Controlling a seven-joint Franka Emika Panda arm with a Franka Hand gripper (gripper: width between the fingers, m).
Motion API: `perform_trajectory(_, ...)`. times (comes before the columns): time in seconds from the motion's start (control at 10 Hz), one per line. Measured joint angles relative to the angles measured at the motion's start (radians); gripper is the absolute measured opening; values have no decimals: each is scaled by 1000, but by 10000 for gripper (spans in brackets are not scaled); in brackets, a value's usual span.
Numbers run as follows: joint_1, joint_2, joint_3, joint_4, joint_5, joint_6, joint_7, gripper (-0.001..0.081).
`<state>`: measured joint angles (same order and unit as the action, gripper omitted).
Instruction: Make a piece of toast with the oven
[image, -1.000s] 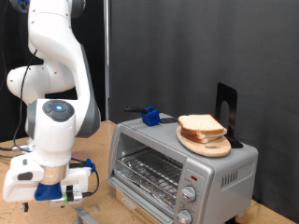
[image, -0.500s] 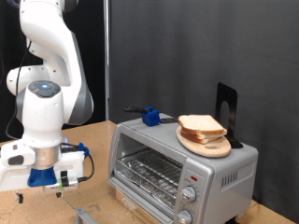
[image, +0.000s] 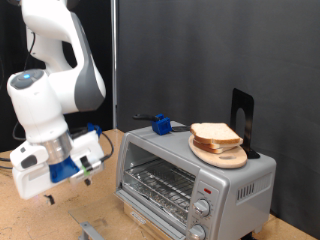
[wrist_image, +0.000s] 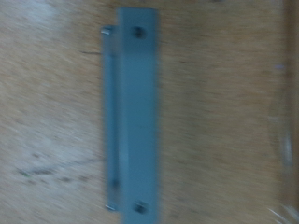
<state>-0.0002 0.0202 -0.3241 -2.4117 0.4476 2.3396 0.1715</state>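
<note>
At exterior view's left: white arm (image: 50, 90), wrist angled, pincer (image: 88, 172) low over wooden surface (image: 25, 215), pointing toward the exterior view's right; open. Nothing visible between fingers. Right of centre: oven (image: 195, 175) on the surface, silver, wire rack inside, glass door lowered, two knobs at its right end, small red mark above them. On oven top: round wooden plate (image: 220, 154) with two slices of toast (image: 215, 135) stacked on it; black stand (image: 241, 117) behind; blue block (image: 160, 124) near back left corner. Wrist view: blurred, grey-blue bar (wrist_image: 131, 112) with screws at both ends, the oven door's handle, above wood grain.
</note>
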Motion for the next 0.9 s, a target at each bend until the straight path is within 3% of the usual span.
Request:
perform_trajectory(0.2, 0, -63, -1, 15, 75, -101, -93, 808)
perform_trajectory(0.5, 1, -148, 0, 35, 92, -207, -99, 808)
perform_trajectory(0.6, 1, -178, 5, 43, 74, -232, -66, 808)
perform_trajectory(0.8, -5, -234, 44, 45, -59, -247, 99, 808)
perform_trajectory(0.9, -4, -231, 40, 44, -27, -247, 66, 808)
